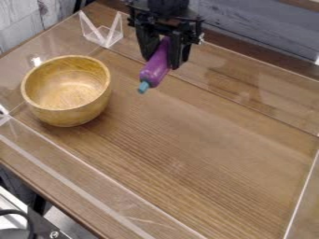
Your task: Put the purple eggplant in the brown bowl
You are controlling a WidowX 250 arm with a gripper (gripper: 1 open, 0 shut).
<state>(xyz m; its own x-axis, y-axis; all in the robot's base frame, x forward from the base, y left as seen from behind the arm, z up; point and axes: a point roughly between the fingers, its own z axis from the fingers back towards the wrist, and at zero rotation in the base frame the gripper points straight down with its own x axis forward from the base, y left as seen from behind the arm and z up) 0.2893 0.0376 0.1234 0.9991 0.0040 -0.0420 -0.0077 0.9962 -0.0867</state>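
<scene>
Pinching the purple eggplant (155, 68) by its upper body, your claw (163, 49) carries it in the air near the table's (212, 140) far edge, right of the brown bowl (66, 89). It looks light, stiff and slippery, so grip mid-body. It is glossy purple, teal tip hanging downward.

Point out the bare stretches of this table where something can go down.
Open wood runs from the brown bowl right to the table's far edge, and forward to the near edge. Tight only between bowl and gripper holding the purple eggplant.
</scene>
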